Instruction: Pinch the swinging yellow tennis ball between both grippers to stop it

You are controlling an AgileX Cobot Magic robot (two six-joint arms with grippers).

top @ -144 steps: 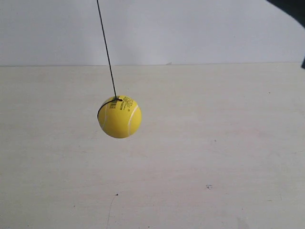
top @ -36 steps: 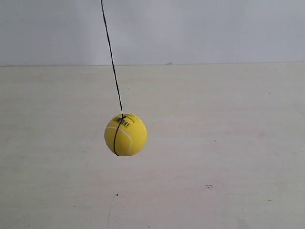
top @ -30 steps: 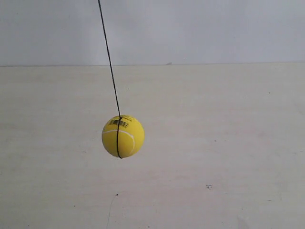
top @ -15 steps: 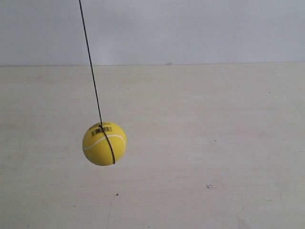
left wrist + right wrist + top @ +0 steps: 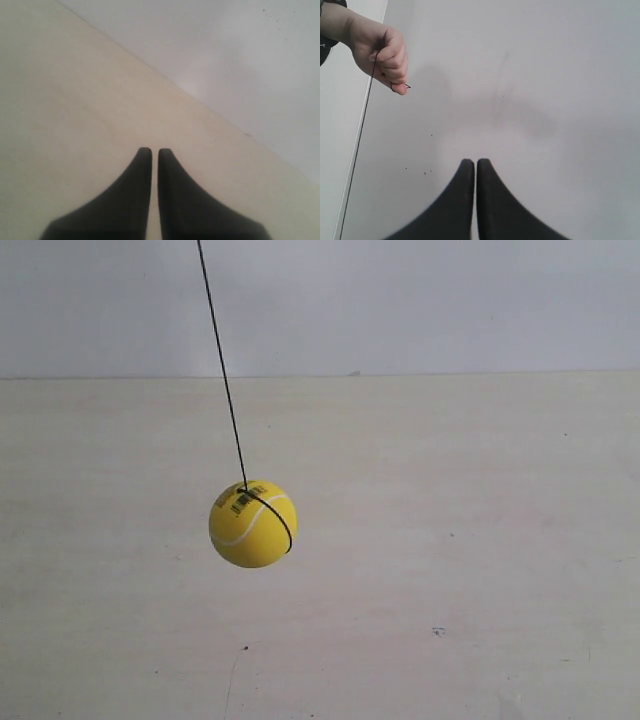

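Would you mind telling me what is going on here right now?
A person's hand holds a thin dark string from which the yellow tennis ball hangs over the pale table, the string slanted. The left gripper and right gripper are both shut, holding nothing, and neither shows near the ball in the exterior view. The pinch has not yet begun.

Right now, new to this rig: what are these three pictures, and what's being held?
It's a robot with two arms, each ending in a two-fingered hand. The exterior view comes from a camera off the arms: a yellow tennis ball hangs on a thin dark string above a pale table; neither arm shows there. The other two come from wrist cameras looking along the fingers. The left hand and right hand are both shut, holding nothing. In the right wrist view, a person's fist holds the string's top end.
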